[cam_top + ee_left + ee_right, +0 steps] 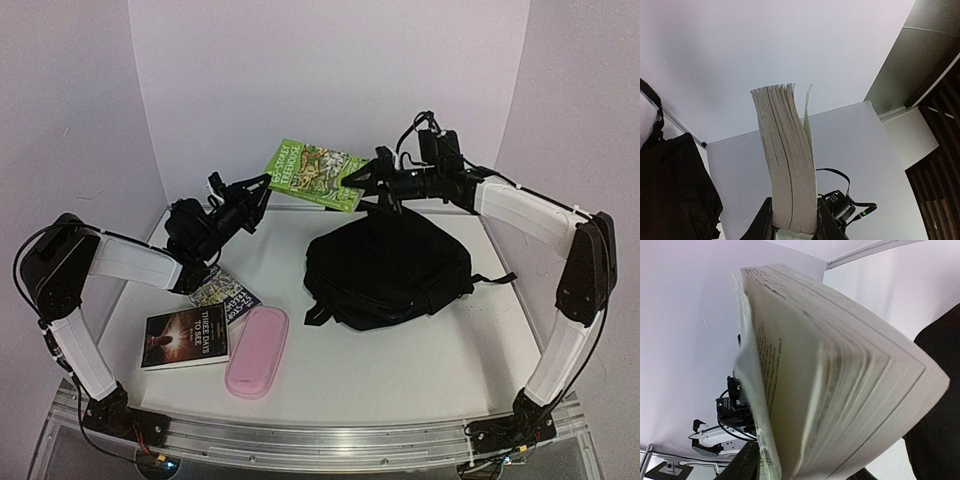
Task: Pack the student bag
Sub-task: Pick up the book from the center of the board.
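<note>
The left claw is seen clamped on the 9 o'clock end of the green book, which is held aloft; the right claw is set around the 3 o'clock end, though a firm grip cannot be told; the student bag is laid on the worktop, at 5 o'clock from the book.
</note>
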